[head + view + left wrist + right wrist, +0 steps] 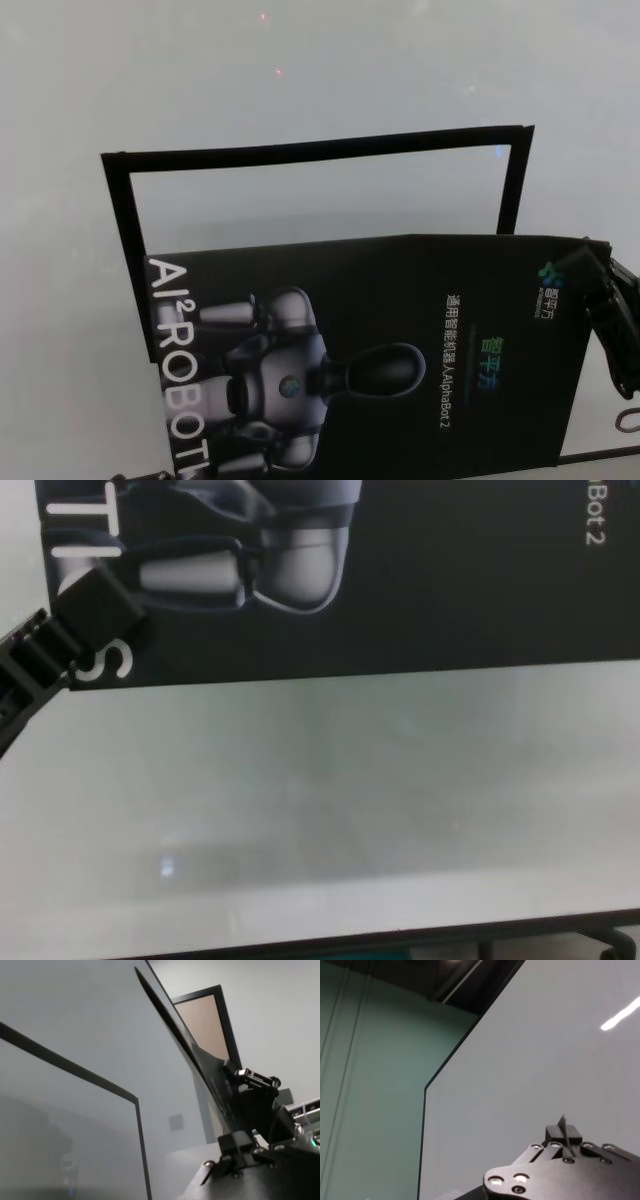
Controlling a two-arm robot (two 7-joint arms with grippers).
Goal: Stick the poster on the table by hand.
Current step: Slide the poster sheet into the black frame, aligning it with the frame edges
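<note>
Your right gripper (598,262) sits at the poster's (400,340) far right corner in the head view, and its black fingers (610,290) are closed on that corner; the right wrist view shows the thin edge of the sheet standing up out of the closed jaws of that gripper (563,1136). Your left gripper (95,605) comes in from the left in the chest view and is clamped on the poster's (420,580) near left corner, right over the white lettering, with its black ribbed body running off toward the frame's left edge. Between the two grippers you have the poster stretched out, printed side up, with the grey-white robot figure (285,380) in the left half and the small lines of white text toward the right. In the left wrist view you see the sheet (170,1025) edge-on as a thin dark line tilted above the table (75,1015), with the right gripper (250,1090) holding its far end. The poster overlaps the near part of a rectangle of black tape (320,150) laid on the table (300,60); the far strip and both side strips of that outline show beyond the poster's far edge. From the chest view you see bare tabletop (330,810) between the poster's near edge and the table's dark front edge.
</note>
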